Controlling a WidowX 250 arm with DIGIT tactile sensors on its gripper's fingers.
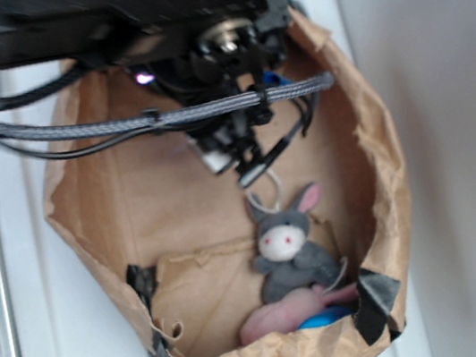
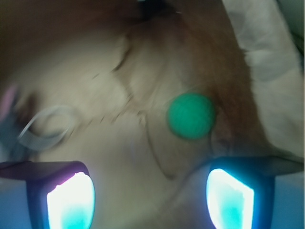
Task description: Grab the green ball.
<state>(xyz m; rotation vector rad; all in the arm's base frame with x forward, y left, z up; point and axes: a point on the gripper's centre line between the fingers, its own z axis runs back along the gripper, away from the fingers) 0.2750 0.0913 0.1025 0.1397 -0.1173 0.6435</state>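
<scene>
In the exterior view a brown paper bag (image 1: 91, 220) lies open on a white surface, its rim patched with strips of black tape (image 1: 375, 297). The black robot arm (image 1: 130, 14) reaches in from the top, with a braided grey cable (image 1: 120, 123) strung across the bag's mouth. The gripper (image 1: 249, 163) hangs inside the bag, just above the grey plush donkey (image 1: 287, 248), which sits upright near the right side of the bag floor. Below the donkey lie a pink soft toy (image 1: 282, 316) and a bright blue rounded object (image 1: 319, 320), touching each other at the bag's lower rim. The green ball is hidden from this view.

In the wrist view, blurred, a grey loop (image 2: 45, 126) lies at the left on the paper floor. The gripper (image 2: 150, 198) stands open, its two fingers well apart with nothing between them; the left finger (image 2: 71, 202) and the right one glow bright cyan. The green ball (image 2: 190, 116) rests on the brown paper to the right of centre, beyond the fingertips and nearer the right finger, apart from both.
</scene>
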